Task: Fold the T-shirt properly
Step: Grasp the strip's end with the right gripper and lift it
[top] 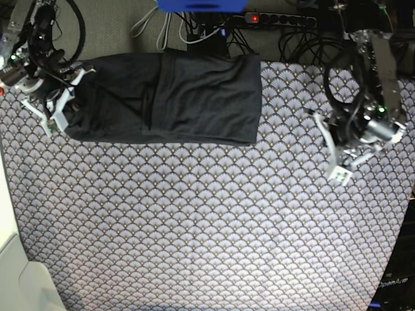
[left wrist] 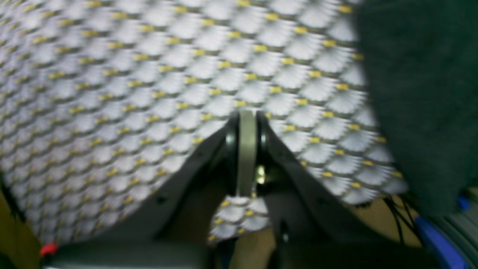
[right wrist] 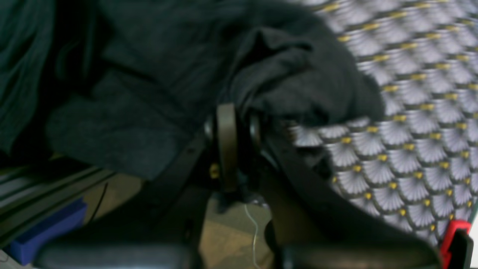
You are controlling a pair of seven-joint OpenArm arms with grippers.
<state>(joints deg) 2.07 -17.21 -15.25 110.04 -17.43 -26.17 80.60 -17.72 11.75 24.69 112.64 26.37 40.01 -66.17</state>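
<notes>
**Right tool pinching the shirt's end**

No containers are in view. Near the surface's right edge, the left tool [top: 342, 170] hovers pressed together, empty. At the far left corner, the right tool [top: 53, 116] pinches the T-shirt [top: 175, 97], lying along the far edge. Lift evenly, carrying this end across without bunching.

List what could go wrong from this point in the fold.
1. The right gripper pinches only a bunched edge of the dark charcoal fabric T-shirt; it could slip free or fold crooked.
2. The shirt lies at the far edge of the grey-white fan-patterned tablecloth; pulling might drag it off.
3. The left gripper is shut and empty, so that end is unsupported.
</notes>
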